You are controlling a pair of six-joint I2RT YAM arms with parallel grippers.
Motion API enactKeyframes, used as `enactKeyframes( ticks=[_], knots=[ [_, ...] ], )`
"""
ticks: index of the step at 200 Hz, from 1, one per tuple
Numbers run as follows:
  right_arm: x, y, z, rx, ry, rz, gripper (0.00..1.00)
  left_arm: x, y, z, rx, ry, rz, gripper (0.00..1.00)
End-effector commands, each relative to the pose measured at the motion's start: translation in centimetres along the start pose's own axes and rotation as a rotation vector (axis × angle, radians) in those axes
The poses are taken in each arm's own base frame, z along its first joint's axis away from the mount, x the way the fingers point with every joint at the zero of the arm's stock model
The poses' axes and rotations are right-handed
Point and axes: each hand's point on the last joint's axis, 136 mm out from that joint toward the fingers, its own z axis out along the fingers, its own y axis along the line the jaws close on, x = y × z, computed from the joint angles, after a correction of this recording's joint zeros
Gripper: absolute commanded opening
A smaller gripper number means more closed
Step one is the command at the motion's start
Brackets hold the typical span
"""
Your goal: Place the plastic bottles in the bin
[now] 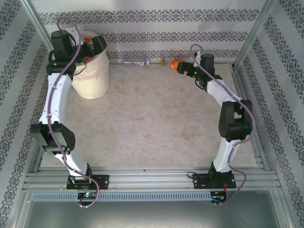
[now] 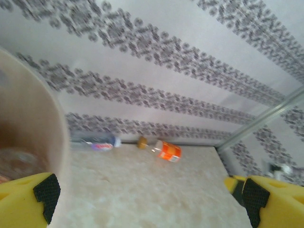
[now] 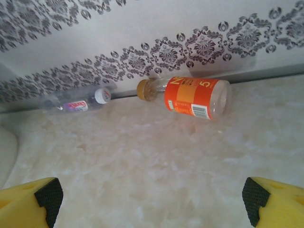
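Note:
Two plastic bottles lie on their sides along the back wall. One is clear with a white cap and a blue-purple label (image 1: pixel 134 62) (image 2: pixel 97 142) (image 3: pixel 76 103). The other has an orange label and a tan cap (image 1: pixel 174 63) (image 2: pixel 167 151) (image 3: pixel 194 97). The cream-white bin (image 1: pixel 90 83) (image 2: pixel 33 128) stands at the back left, with a pinkish liner at its rim. My left gripper (image 1: pixel 92 50) (image 2: pixel 147 197) hangs open over the bin's mouth, nothing between its fingers. My right gripper (image 1: pixel 183 66) (image 3: pixel 149 197) is open too, just in front of the orange-label bottle and apart from it.
Patterned walls close the table at the back and both sides, with metal posts (image 1: pixel 249 35) in the back corners. The marbled tabletop (image 1: pixel 152 123) lies bare between the arms. An aluminium rail (image 1: pixel 152 178) carries both arm bases at the near edge.

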Motion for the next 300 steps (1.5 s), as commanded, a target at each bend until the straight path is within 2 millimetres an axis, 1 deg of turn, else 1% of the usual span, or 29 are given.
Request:
enactKeyframes(
  ticks=[1,18,22,29,51,57,64,69,74,80,91,101,112,129,147,170,185,199,225,234,245,268,283,300],
  knots=[
    [-0.6,0.5,1.9,-0.087,0.04,-0.185,0.98,0.0,-4.0,-0.9,0.114,-0.067,-0.013,1.0],
    [-0.3,-0.5,4.1,-0.099,0.065,-0.283,0.97,2.1,-5.3,-1.2,0.118,-0.054,-0.006,1.0],
    [-0.7,-0.6,4.5,-0.099,0.062,-0.302,0.96,2.6,-5.5,-1.1,0.116,-0.046,-0.003,1.0],
    [-0.6,-1.4,5.5,-0.087,0.071,-0.32,0.96,3.4,-5.8,-1.1,0.112,-0.038,0.004,1.0],
    [-1.2,-3.7,8.0,-0.029,0.079,-0.306,0.97,5.3,-5.9,-1.1,0.085,-0.019,-0.002,1.0],
    [-1.7,-4.0,8.4,-0.033,0.078,-0.276,0.98,5.6,-5.8,-1.1,0.077,-0.018,-0.004,1.0],
    [-1.6,-4.3,9.1,-0.057,0.097,-0.221,0.98,6.0,-5.6,-1.0,0.069,-0.015,-0.006,1.0],
    [-1.9,-4.3,9.3,-0.082,0.105,-0.18,0.98,6.3,-5.5,-1.0,0.065,-0.011,-0.007,1.0],
    [-1.4,-4.5,10.0,-0.103,0.126,-0.127,0.98,6.5,-5.4,-0.9,0.056,-0.008,-0.005,1.0],
    [-1.8,-4.5,10.2,-0.118,0.134,-0.073,0.98,6.7,-5.2,-0.9,0.043,-0.003,-0.004,1.0],
    [-1.3,-5.0,11.3,-0.137,0.161,0.04,0.98,7.0,-4.7,-1.0,0.017,0.001,0.001,1.0],
    [-1.0,-5.5,12.1,-0.152,0.164,0.133,0.98,7.1,-4.3,-1.0,-0.005,-0.001,0.007,1.0],
    [-1.2,-6.0,12.8,-0.158,0.143,0.203,0.98,7.3,-4.1,-1.1,-0.014,-0.005,0.007,1.0],
    [-1.2,-6.1,13.1,-0.147,0.137,0.248,0.98,7.7,-4.0,-1.0,-0.015,0.006,0.003,1.0],
    [-1.5,-6.2,13.0,-0.134,0.13,0.295,0.98,8.4,-4.1,-0.8,-0.01,0.029,-0.003,1.0],
    [-0.9,-6.1,13.2,-0.14,0.153,0.375,0.96,9.1,-4.1,-0.6,-0.01,0.043,-0.008,1.0],
    [-0.2,-5.7,13.9,-0.146,0.162,0.431,0.94,9.5,-3.9,-0.4,-0.012,0.047,-0.01,1.0],
    [0.0,-5.4,14.7,-0.139,0.144,0.443,0.9,10.1,-3.7,-0.1,-0.014,0.059,-0.013,1.0],
    [0.5,-7.2,15.9,-0.026,0.096,0.489,0.82,11.2,-3.8,0.7,-0.01,0.095,-0.008,1.0],
    [0.6,-7.3,16.3,-0.033,0.086,0.517,0.81,11.5,-4.0,1.0,-0.006,0.106,-0.004,1.0],
    [0.6,-7.0,16.7,-0.05,0.076,0.534,0.8,12.0,-4.4,1.3,0.006,0.115,0.001,1.0],
    [0.4,-6.1,17.2,-0.087,0.062,0.536,0.78,13.4,-5.2,2.6,0.038,0.154,0.006,1.0],
    [0.5,-5.3,17.4,-0.11,0.063,0.53,0.71,14.7,-5.7,4.0,0.052,0.187,-0.005,1.0],
    [0.7,-4.5,17.4,-0.111,0.074,0.529,0.63,16.6,-5.7,6.0,0.043,0.231,-0.038,1.0]
  ],
)
